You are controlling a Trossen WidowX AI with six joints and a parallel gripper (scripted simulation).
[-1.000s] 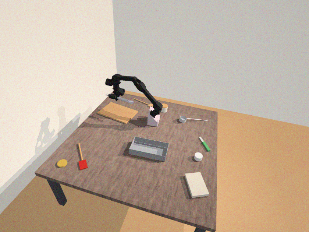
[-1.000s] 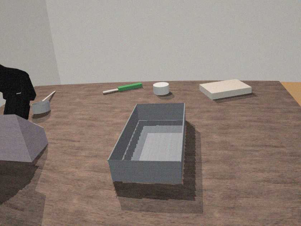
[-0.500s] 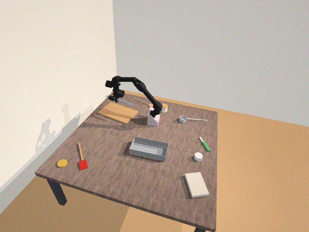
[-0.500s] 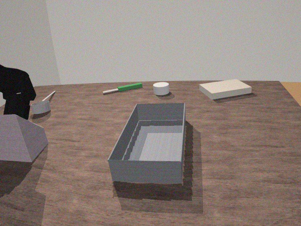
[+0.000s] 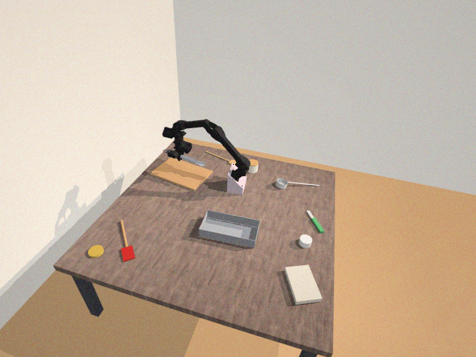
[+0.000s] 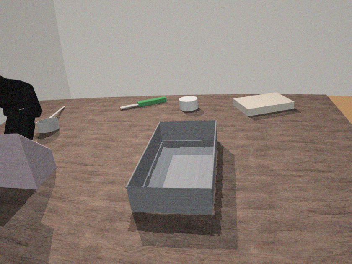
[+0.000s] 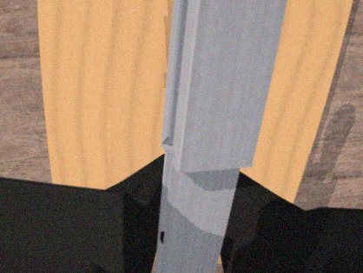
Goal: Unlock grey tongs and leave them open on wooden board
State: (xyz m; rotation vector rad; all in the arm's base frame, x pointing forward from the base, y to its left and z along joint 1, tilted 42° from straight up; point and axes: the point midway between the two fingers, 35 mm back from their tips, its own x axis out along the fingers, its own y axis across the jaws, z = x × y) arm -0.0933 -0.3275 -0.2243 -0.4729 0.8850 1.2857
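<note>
My gripper [image 5: 177, 152] is shut on the grey tongs [image 5: 191, 158] and holds them nearly level just above the far edge of the wooden board [image 5: 181, 173]. In the wrist view the tongs [image 7: 217, 96] run straight out from between my black fingers, with the board [image 7: 104, 87] showing on both sides below them. I cannot tell from here whether the tongs' arms are spread. The grey roasting tin [image 5: 229, 228] stands empty in the middle of the table, also shown in the exterior view [image 6: 176, 167].
A wooden spoon [image 5: 219, 156] and a small tan pot [image 5: 253, 165] lie behind the arm's base [image 5: 236, 182]. A small saucepan [image 5: 281, 183], a green-handled knife [image 5: 315, 221], a white puck [image 5: 305, 241], a cream block [image 5: 302, 284], a red spatula [image 5: 126, 246] and a yellow disc [image 5: 95, 251] lie around the table.
</note>
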